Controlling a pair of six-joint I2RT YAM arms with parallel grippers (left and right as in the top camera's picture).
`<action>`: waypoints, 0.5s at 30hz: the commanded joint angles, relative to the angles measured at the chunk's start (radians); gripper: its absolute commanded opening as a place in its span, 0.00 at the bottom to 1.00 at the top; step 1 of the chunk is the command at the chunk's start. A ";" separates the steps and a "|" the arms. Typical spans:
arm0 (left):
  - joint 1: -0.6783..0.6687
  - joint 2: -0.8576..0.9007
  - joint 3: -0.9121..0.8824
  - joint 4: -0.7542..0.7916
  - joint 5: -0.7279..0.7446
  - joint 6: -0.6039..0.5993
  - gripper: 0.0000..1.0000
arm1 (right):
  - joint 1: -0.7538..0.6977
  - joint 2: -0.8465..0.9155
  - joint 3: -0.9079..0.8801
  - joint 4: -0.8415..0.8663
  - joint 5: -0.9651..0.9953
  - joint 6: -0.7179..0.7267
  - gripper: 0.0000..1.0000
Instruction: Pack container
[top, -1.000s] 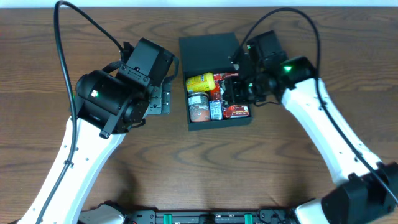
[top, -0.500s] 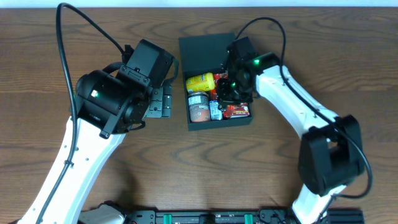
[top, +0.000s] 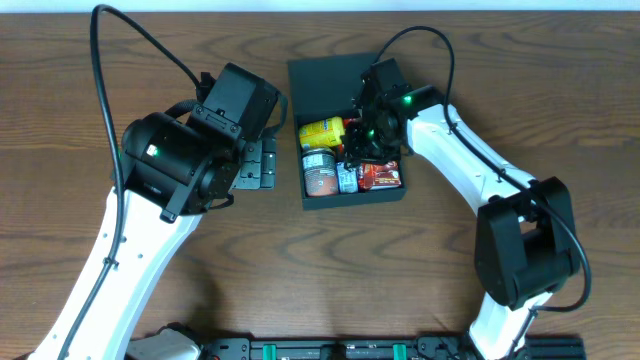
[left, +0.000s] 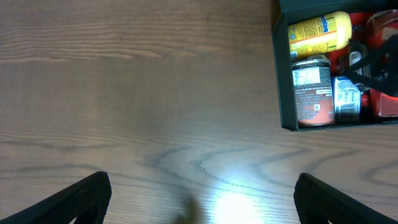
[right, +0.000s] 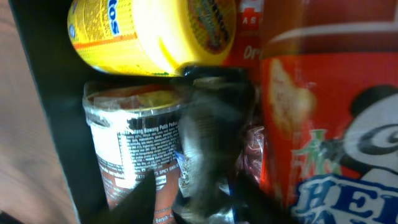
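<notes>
In the last second you swung the right arm in. Its elbow, which had stretched away toward 4 o'clock, folded close, and the right pincer (top: 365, 140) slid a little toward 9 o'clock over the container (top: 333, 82). The container stood at 12 o'clock on the surface (top: 330, 270), with its lid thrown back toward 12 o'clock, and it did not shift. Inside lay the yellow tub (top: 322, 132) at 10 o'clock, the can (top: 319, 172) at 8 o'clock, a blue pack (top: 347, 179) just beside the can, and a red pack (top: 381, 178) at 4 o'clock. All of them kept their places.

In the right wrist view the pincer was just above the can and the blue pack. Its fingers were blurred, so I cannot tell whether it was wide, narrow or holding something. The left pincer (left: 202, 183) stayed wide and empty over bare wood, at 9 o'clock from the container.

I judge that you were setting or pressing one more item into the middle gap. The packing looked almost finished, but the lid was not yet closed. Take care when you lift away: the fingers were close to the packs and could drag one.
</notes>
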 joint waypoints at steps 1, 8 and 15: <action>0.004 0.000 -0.007 -0.007 0.003 0.006 0.95 | 0.010 -0.003 0.011 0.001 0.002 -0.007 0.61; 0.004 0.000 -0.007 -0.006 0.002 0.007 0.95 | 0.011 -0.018 0.013 0.006 -0.092 -0.029 0.98; 0.004 0.000 -0.007 -0.006 -0.005 0.008 0.95 | 0.015 -0.134 0.026 0.011 -0.144 -0.029 0.99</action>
